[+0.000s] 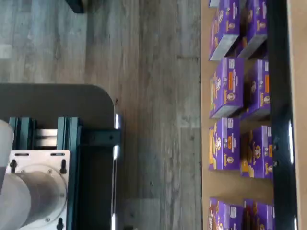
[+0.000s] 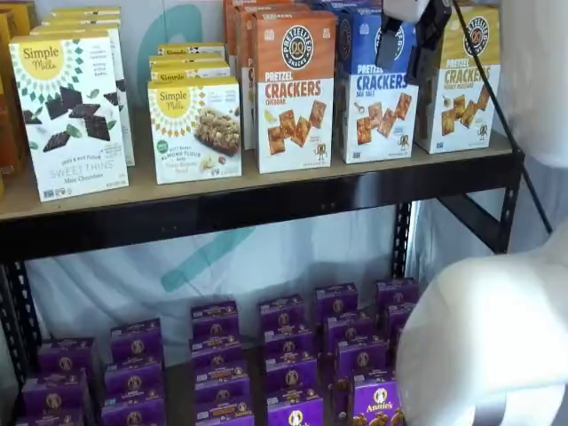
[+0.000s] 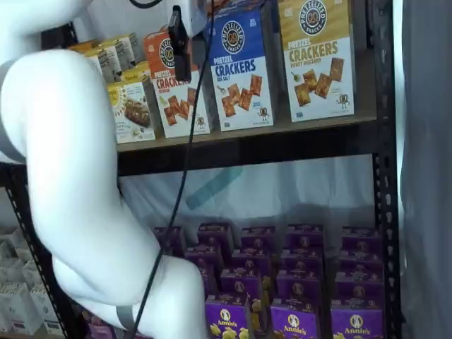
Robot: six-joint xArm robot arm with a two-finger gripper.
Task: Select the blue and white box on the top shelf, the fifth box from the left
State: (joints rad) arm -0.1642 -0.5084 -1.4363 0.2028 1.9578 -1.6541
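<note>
Approach is the step in hand: the claw [image 2: 410,43] is held high before the blue and white box [image 2: 376,89], its black fingers spread apart with nothing between them. That box stands upright on the top shelf [image 2: 266,200], between the orange-topped Cheddar box [image 2: 294,93] and the yellow-topped box [image 2: 461,84], touching or nearly so. A square, centred entry is called for, so neighbours are not nudged. Purple boxes [image 2: 293,355] are stacked below; grey plank floor [image 1: 144,96] is seen in the wrist view.

The blue and white box [image 3: 240,67] is reading "Pretzel Crackers"; just beside it, the orange-topped box [image 2: 295,89] is showing "Crackers"; "Annie's" is marking the purple boxes [image 3: 293,318] below.
</note>
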